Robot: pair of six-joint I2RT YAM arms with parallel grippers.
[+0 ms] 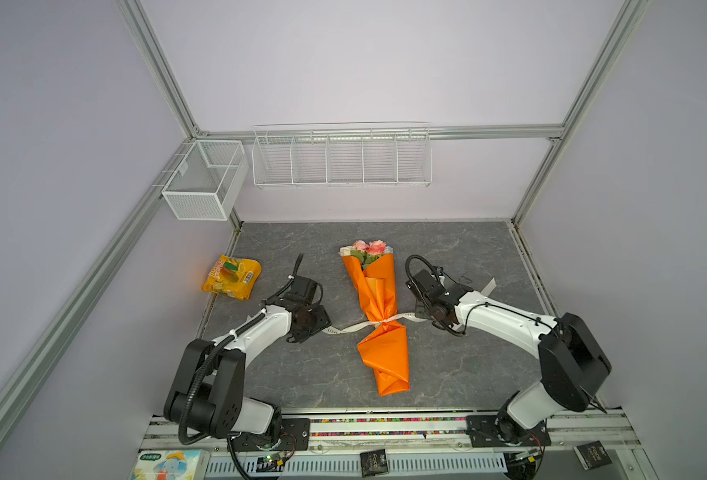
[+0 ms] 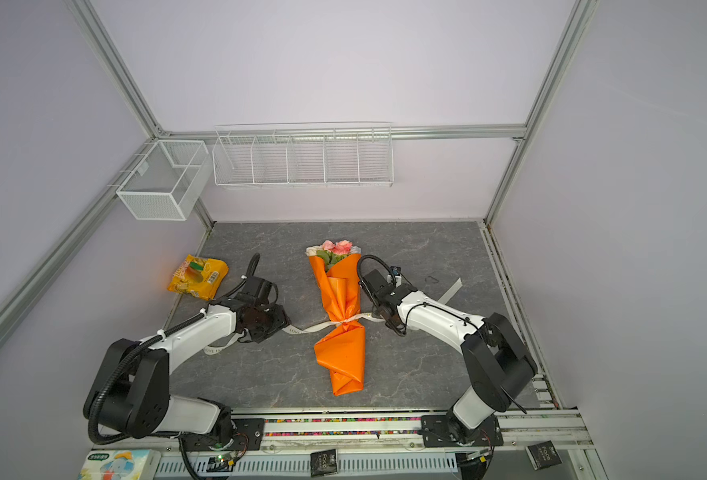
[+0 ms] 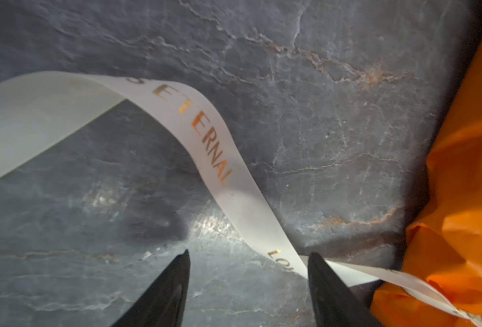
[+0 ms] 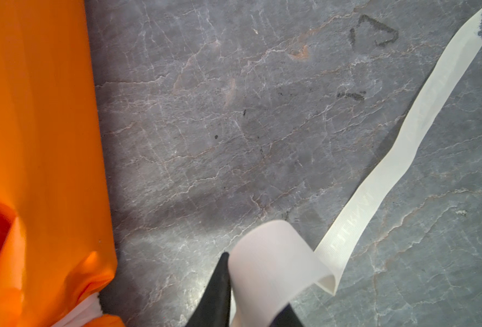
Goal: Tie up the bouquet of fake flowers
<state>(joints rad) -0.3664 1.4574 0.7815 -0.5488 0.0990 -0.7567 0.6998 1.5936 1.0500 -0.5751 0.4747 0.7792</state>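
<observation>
A grey stone-patterned bench (image 1: 302,374) fills the floor of a white-walled cell, with two robot arms reaching in from the near edge. Between them lies the bouquet of fake flowers (image 1: 379,299), wrapped in an orange paper cone, pink and cream blooms pointing to the far wall. A yellow snack bag (image 1: 231,276) sits well apart, at the bench's far left. A cream printed ribbon (image 1: 354,327) cinches the bouquet at its waist, its ends trailing out to each side.

The left hand (image 3: 250,253) hovers low over one trailing end, fingers wide, gripping nothing. The right hand (image 1: 422,311) has a curl of ribbon between narrowly parted fingers; whether it pinches the ribbon cannot be told.

The bouquet looks light, its paper slick and easily crushed, so the cinched waist seems the safest hold. The ribbon is thin and limp, probably best pinched flat near the knot.
</observation>
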